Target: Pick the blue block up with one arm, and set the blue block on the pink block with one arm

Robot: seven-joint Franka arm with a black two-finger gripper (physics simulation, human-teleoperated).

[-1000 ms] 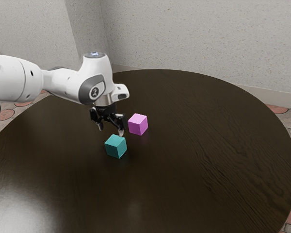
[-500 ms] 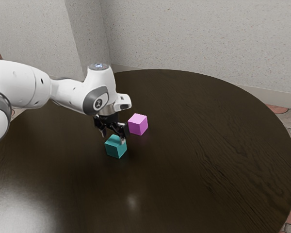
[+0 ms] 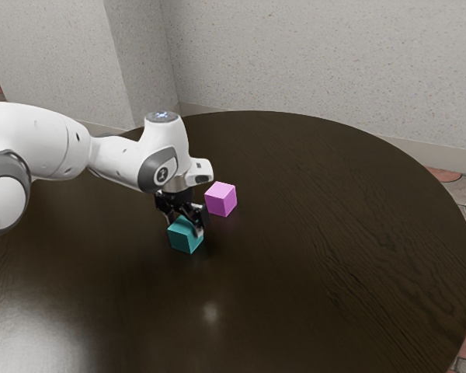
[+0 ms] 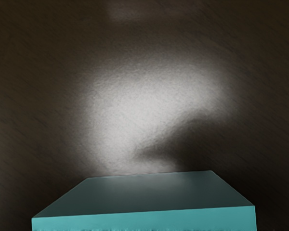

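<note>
Blue block (image 4: 144, 199) up close, looks more teal than blue honestly. Flat top face on show, plus a thin strip of a brighter side face along the near edge. Sits level on the dark table (image 4: 33, 72). Faint wood grain running across the tabletop. Big soft whitish glare patch (image 4: 144, 115) on the table just beyond the block, with a darker shadowy smudge cutting into it right by the block's far edge.
</note>
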